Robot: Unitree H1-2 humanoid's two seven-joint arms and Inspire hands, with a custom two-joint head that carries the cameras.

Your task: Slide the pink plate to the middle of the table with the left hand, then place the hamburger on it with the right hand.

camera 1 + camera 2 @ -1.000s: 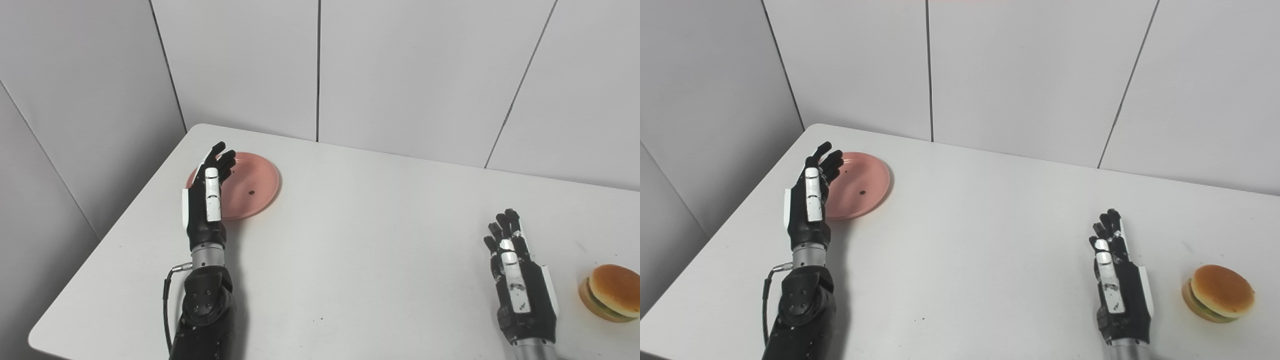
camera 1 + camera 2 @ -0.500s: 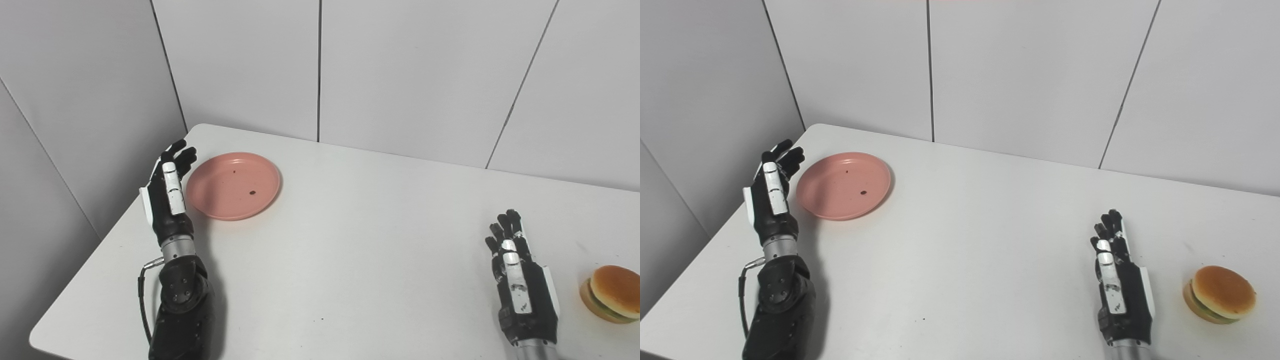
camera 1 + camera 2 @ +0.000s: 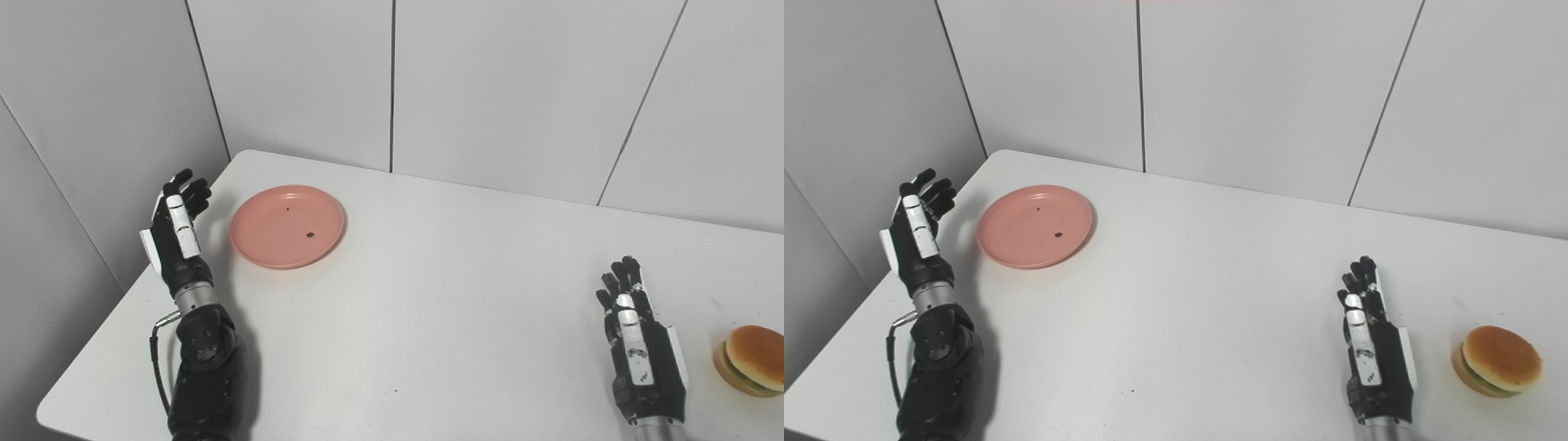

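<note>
I am seeing the white tabletop (image 3: 429,294) sitting in a corner of pale grey panelled walls (image 3: 294,79), and nothing is lying between the two task things across its wide bare middle. The round, shallow pink plastic plate (image 3: 287,226) is lying flat near the far left corner, with two small dark specks (image 3: 310,234) on its inside. Being round, it is showing no long axis. My left hand (image 3: 176,236) is hovering just beside the plate's left rim, apart from it, near the tabletop's left edge; its black fingers are spread and pointing up and away from me, holding nothing. The toy hamburger (image 3: 1497,361), a tan bun over a green layer, is sitting bun-up near the right edge, close to me, well apart from the plate. My right hand (image 3: 1377,361) is resting near the hamburger's left side, not touching it, fingers loosely extended toward the far wall and gripping nothing.
</note>
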